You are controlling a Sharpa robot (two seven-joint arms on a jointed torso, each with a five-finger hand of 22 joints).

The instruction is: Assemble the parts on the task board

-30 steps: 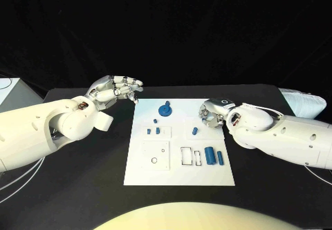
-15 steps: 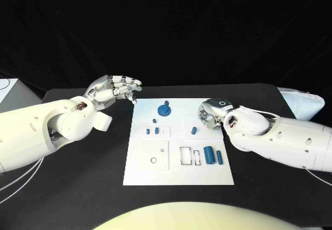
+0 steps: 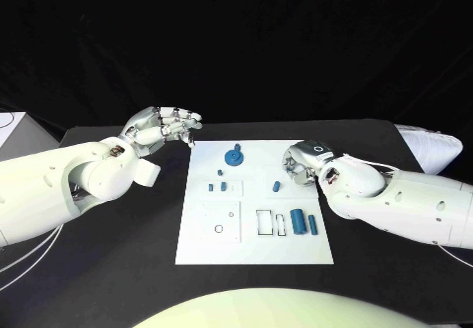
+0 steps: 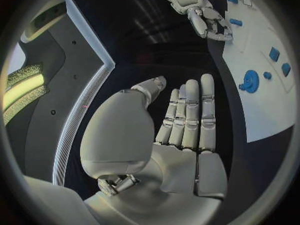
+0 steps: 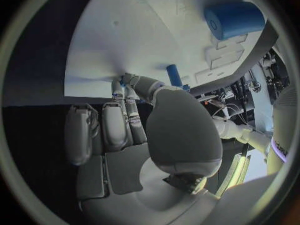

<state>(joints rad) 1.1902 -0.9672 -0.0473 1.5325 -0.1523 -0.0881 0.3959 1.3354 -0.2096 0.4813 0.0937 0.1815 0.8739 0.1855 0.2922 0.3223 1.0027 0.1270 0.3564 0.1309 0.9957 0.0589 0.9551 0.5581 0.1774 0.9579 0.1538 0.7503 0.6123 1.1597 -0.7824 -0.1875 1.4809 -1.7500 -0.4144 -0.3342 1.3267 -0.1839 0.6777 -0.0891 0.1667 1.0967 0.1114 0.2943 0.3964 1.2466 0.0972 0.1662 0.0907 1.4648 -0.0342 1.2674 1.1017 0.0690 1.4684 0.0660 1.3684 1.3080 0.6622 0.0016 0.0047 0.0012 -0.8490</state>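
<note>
Task board [image 3: 254, 239], white, flat on black tabletop [image 3: 118, 260]. Right hand [image 3: 299, 166] at board's right edge, fingertips down beside small blue peg [image 3: 278, 185]; whether pinching it, cannot tell. Left hand [image 3: 167, 126] off board's far left corner, above tabletop, fingers partly curled, holding nothing. On board: blue round part [image 3: 234, 158] near far edge, two blue cylinders [image 3: 303, 223] toward near right.
</note>
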